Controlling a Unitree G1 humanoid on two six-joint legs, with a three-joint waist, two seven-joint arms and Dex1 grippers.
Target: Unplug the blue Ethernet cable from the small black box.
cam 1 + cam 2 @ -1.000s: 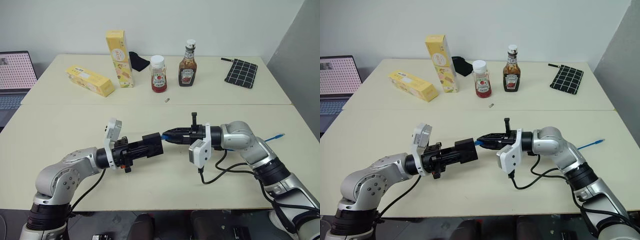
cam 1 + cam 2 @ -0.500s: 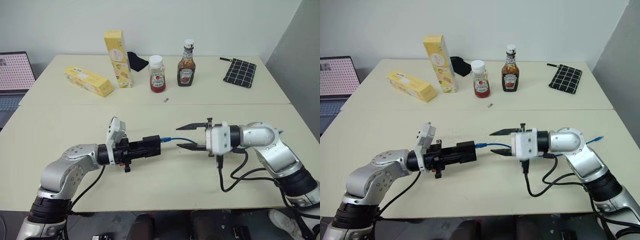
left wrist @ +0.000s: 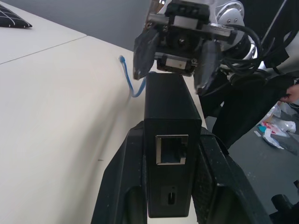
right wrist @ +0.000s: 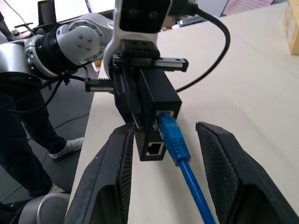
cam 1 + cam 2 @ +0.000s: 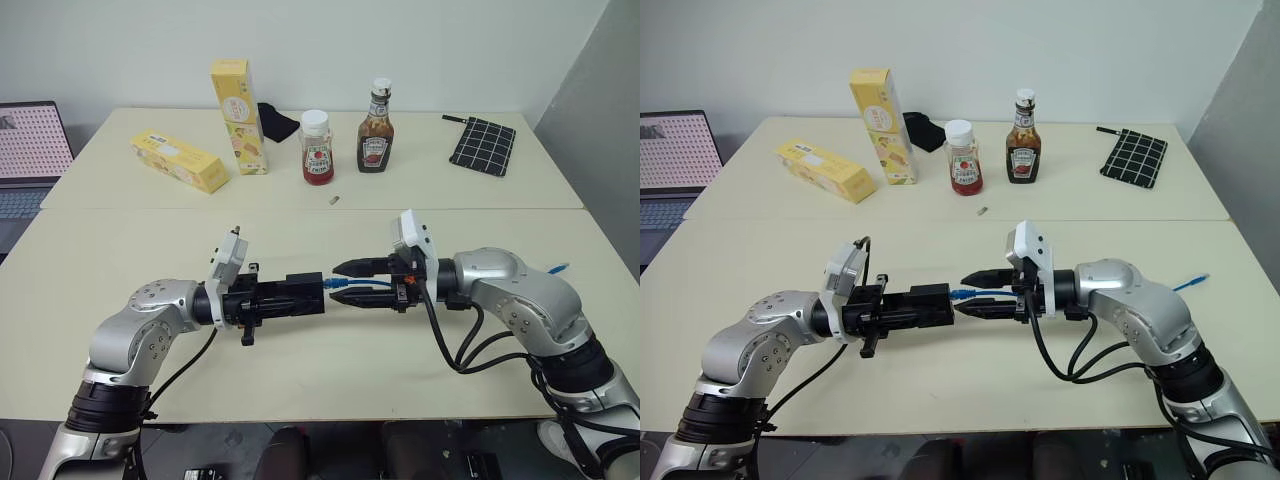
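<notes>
My left gripper (image 5: 296, 297) is shut on the small black box (image 5: 305, 292), holding it level above the table (image 5: 150, 240). In the left wrist view the box (image 3: 170, 140) sits between the two fingers (image 3: 124, 186), an empty port facing the camera. The blue Ethernet cable (image 5: 352, 284) is plugged into the box's far end; its blue plug (image 4: 170, 133) sits in a port. My right gripper (image 5: 350, 282) is open, one finger (image 4: 112, 186) on each side of the cable right behind the plug, not touching it. The cable's other end (image 5: 560, 268) lies on the table at the right.
Along the back of the table are a lying yellow carton (image 5: 180, 161), an upright yellow carton (image 5: 238, 116), a ketchup bottle (image 5: 316, 148), a brown sauce bottle (image 5: 376, 129), a plain black cloth (image 5: 275, 122) and a grid-patterned black cloth (image 5: 482, 145). A laptop (image 5: 30, 150) stands at the far left.
My right gripper opened and pulled back from the box, rolled its wrist over, then came close again around the cable. The cable stays plugged in. The left gripper kept the box in place.
</notes>
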